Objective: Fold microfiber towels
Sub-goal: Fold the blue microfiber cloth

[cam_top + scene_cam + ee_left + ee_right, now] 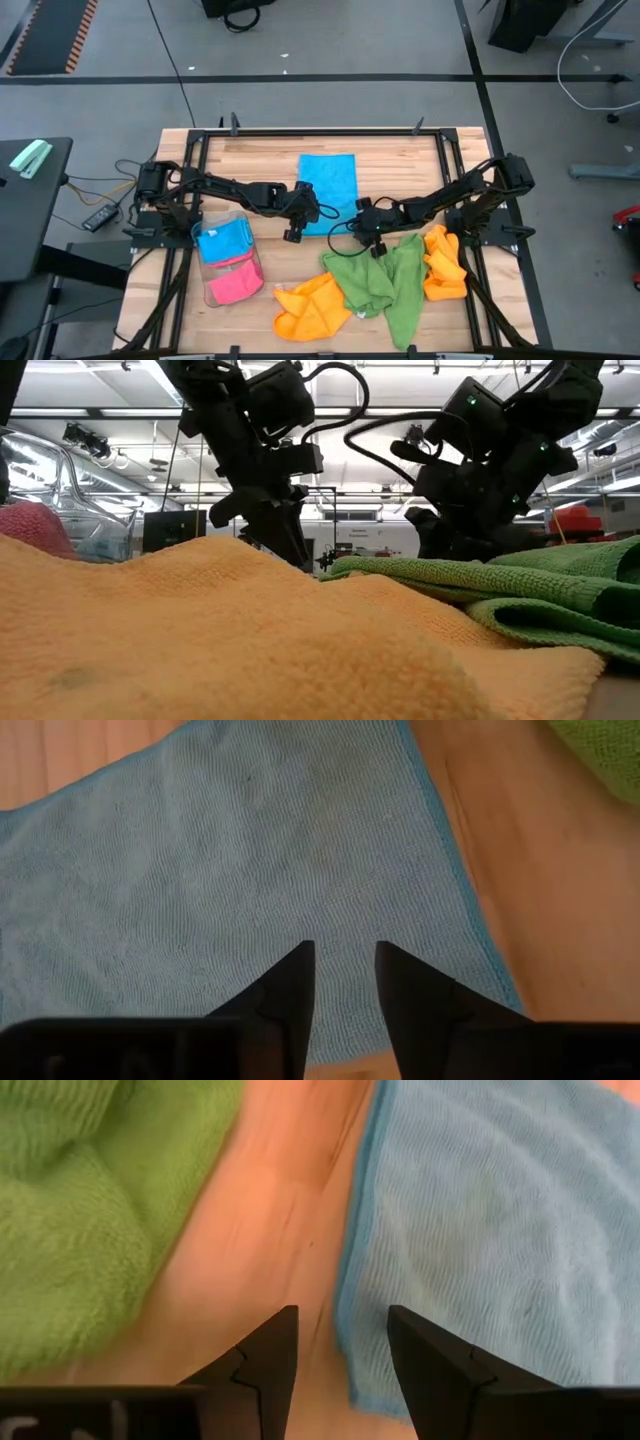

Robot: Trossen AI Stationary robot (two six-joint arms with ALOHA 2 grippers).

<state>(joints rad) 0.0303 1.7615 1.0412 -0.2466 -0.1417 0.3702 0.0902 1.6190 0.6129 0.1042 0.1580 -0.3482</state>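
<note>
A sky-blue microfiber towel (329, 192) lies flat on the wooden table (400, 165), and both grippers hover at its near end. The left gripper (341, 965) is over the towel's near left corner with its jaws slightly spread and nothing between them, while the right gripper (340, 1335) is over the near right corner with its jaws parted and empty. Beside the blue towel, green towels (378, 283) and orange towels (312, 307) lie rumpled nearer the table's front edge, and folded blue and pink towels (233, 285) sit in a clear plastic tray (212, 296) to the left.
</note>
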